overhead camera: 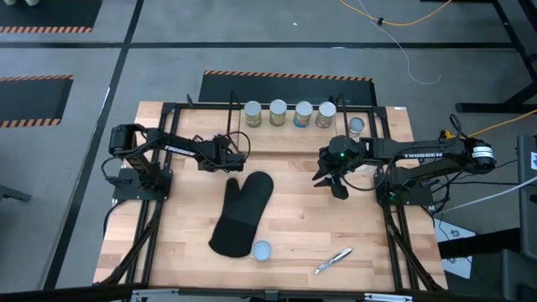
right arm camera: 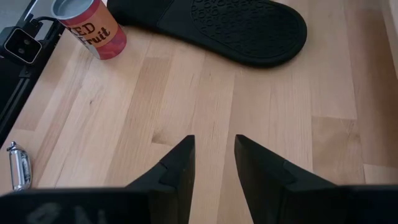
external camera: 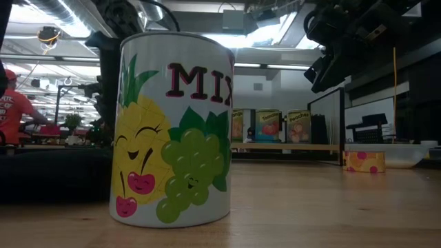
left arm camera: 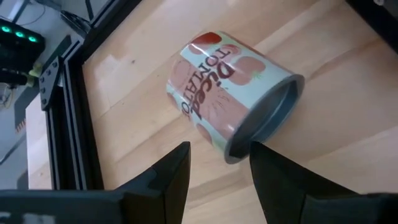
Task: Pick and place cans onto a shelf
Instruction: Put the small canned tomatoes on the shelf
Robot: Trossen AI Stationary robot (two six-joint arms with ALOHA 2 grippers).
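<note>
Left gripper (left arm camera: pixel 214 165) part open, empty, above toppled tomato can (left arm camera: pixel 233 93) near shelf (overhead camera: pixel 289 134). Risk: round side rolls away if fingers close off-centre.

Four cans (overhead camera: pixel 289 113) in a row on the shelf (overhead camera: pixel 285 127), oven mitt (overhead camera: pixel 243 213) mid-table, one can (overhead camera: pixel 262 250) just beside it.

The light wooden table (overhead camera: pixel 294 218) carries a black oven mitt (overhead camera: pixel 243 214), a mixed-fruit can (overhead camera: pixel 262 250), a silvery pen-like item (overhead camera: pixel 333 260) — and the shelf (overhead camera: pixel 289 126).
</note>
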